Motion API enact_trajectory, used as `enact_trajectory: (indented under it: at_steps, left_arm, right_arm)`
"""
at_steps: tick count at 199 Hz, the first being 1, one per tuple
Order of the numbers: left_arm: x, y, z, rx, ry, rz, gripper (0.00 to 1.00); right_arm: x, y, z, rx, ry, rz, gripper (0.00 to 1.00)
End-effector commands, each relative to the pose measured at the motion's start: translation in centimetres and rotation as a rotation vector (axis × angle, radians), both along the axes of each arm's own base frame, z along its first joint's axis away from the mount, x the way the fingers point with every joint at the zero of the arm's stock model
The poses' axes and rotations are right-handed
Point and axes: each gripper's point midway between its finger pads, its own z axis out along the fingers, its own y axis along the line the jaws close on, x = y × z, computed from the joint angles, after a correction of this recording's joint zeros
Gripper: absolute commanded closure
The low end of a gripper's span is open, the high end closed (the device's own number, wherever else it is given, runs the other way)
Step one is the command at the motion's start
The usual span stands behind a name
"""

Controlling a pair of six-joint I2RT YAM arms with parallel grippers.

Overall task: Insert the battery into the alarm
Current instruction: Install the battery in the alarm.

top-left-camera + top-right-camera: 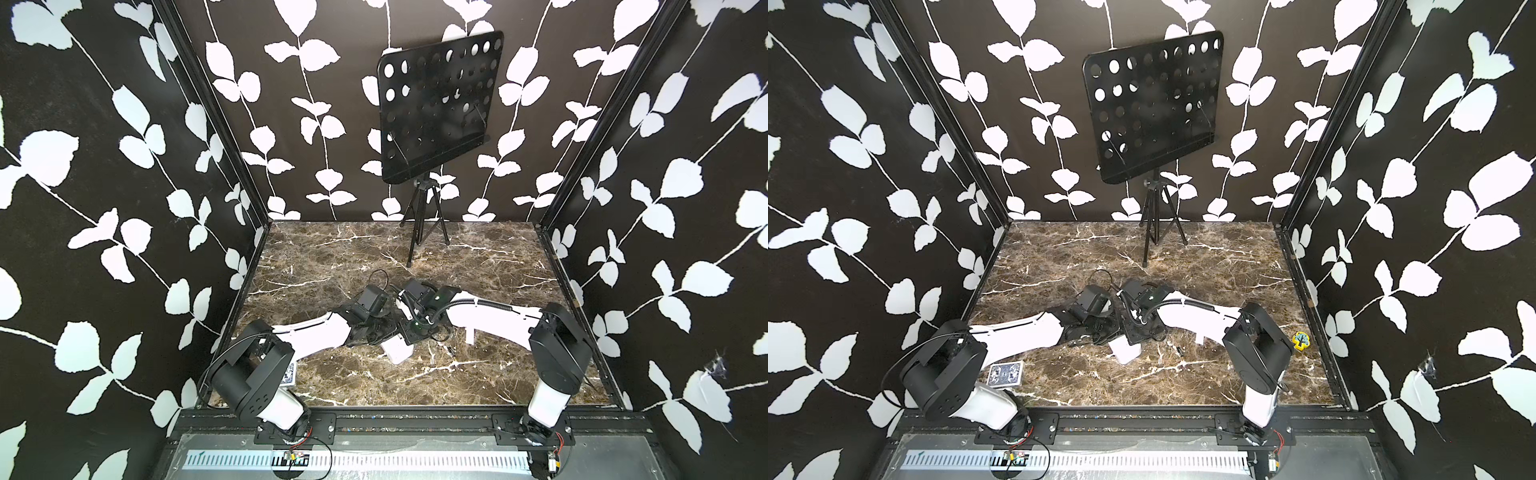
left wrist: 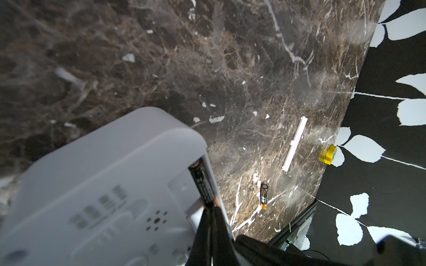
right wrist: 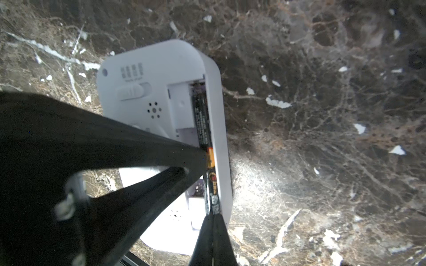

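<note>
White plastic alarm [image 3: 161,76] lies back-up mid-table, slot open, both grippers on the batteries.

I see the left gripper [image 2: 211,206] pinched fully together and holding nothing, its tip pressing the far battery [image 3: 201,119] at the copper band. The right gripper [image 3: 213,215] is likewise closed and empty, nosing the end of the near battery [image 3: 213,195] in the same slot. To finish well, I'd press down gently and straight, with the left tip steadying the alarm against skating on the marble table [image 3: 322,115], and check that each cell sits flush before lifting. A spare battery [image 2: 264,196] and a white cover strip [image 2: 295,144] lie nearby.
</note>
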Motion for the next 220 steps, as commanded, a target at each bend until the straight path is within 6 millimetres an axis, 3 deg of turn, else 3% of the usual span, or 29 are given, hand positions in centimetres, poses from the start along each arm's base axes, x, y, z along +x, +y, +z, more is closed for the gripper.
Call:
enact_trajectory:
  at_steps: [1, 21, 53, 98, 160, 220]
  left_arm:
    - [-2.7, 2.5, -3.2, 0.118, 0.104, 0.002, 0.97]
    - [-2.8, 2.6, -3.3, 0.115, 0.104, 0.002, 0.97]
    - [-2.8, 2.6, -3.2, 0.116, 0.104, 0.000, 0.97]
    - [-2.9, 2.7, -3.2, 0.124, 0.103, -0.005, 0.97]
    - [-2.9, 2.7, -3.2, 0.127, 0.102, -0.008, 0.97]
    - [-3.0, 2.7, -3.4, 0.129, 0.106, -0.013, 0.97]
  right_arm:
    - [-3.0, -1.8, -4.4, -0.138, 0.126, -0.004, 0.98]
    - [-2.7, -1.3, -4.0, -0.121, 0.119, -0.020, 0.96]
    - [-1.4, -0.4, -1.0, -0.051, 0.039, -0.030, 0.90]
    - [-1.6, 0.0, 1.1, 0.004, 0.019, -0.023, 0.84]
    - [-2.5, -1.3, 0.1, -0.039, 0.038, -0.026, 0.87]
    - [-2.0, -0.8, -0.4, -0.046, 0.032, -0.030, 0.93]
